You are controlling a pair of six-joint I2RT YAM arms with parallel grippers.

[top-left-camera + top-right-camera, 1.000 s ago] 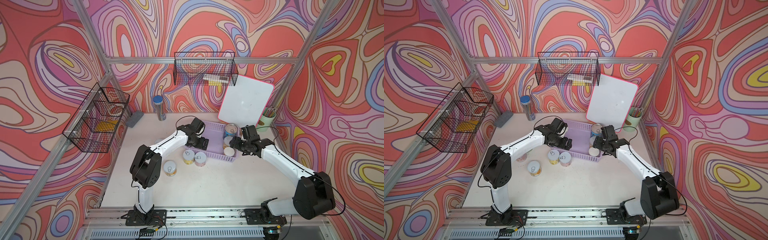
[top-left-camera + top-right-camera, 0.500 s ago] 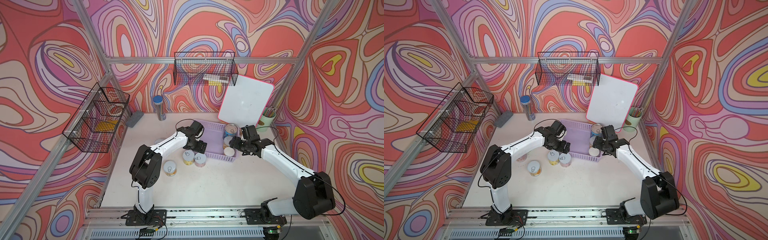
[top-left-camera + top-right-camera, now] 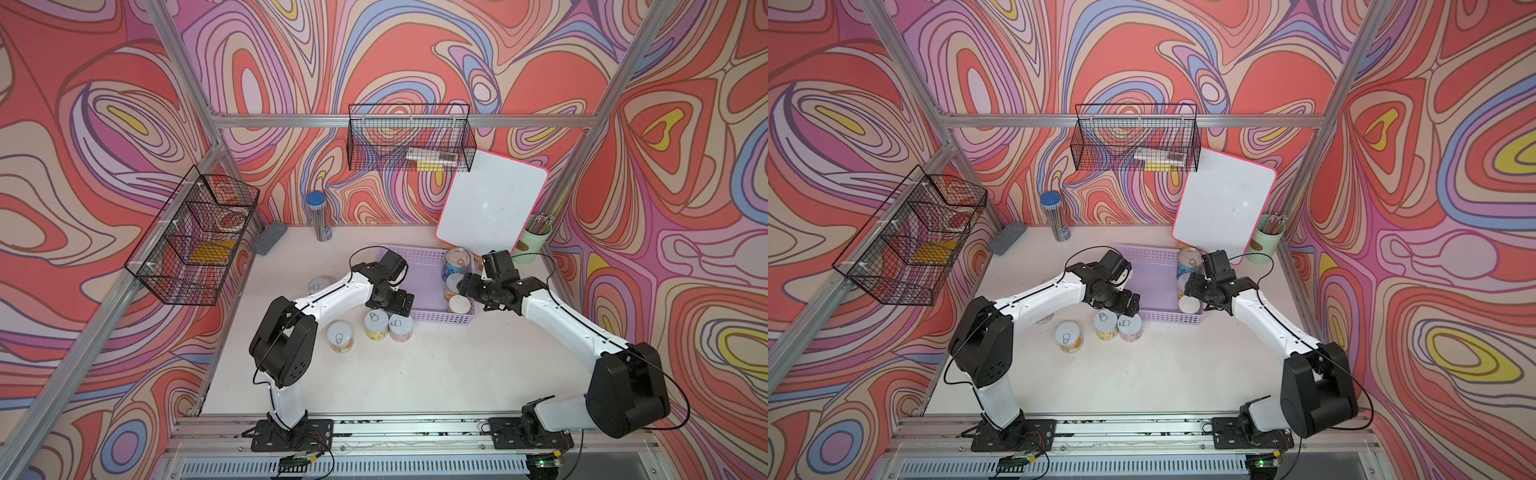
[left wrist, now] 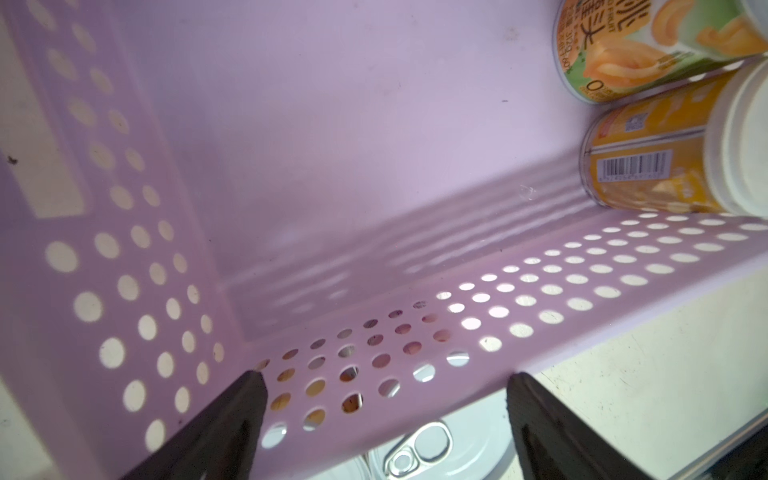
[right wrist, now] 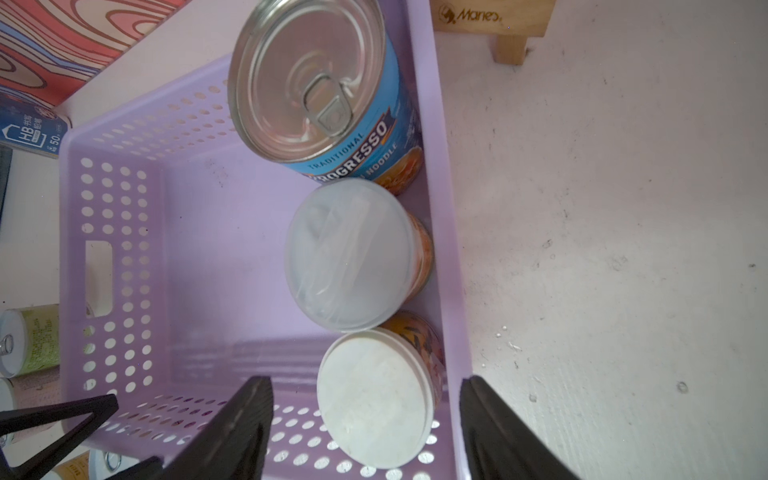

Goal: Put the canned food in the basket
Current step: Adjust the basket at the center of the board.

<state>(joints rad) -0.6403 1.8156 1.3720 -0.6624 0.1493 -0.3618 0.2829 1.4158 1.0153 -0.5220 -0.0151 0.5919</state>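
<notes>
Basket [image 3: 440, 318] on surface [image 3: 415, 374]. Inside, along R wall: blue-label can [image 3: 457, 259], clear-lid can [image 3: 453, 281], white-lid can [image 3: 459, 305]. Loose cans [image 3: 376, 325] just outside front wall. L fingers [image 3: 397, 303] open, empty, over front-left corner. R fingers [image 3: 465, 286] apart above white-lid can, nothing held.

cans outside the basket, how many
5: front can, yellow can and pink can near the basket's front wall; two cans behind the left arm. Others may be hidden.
</notes>
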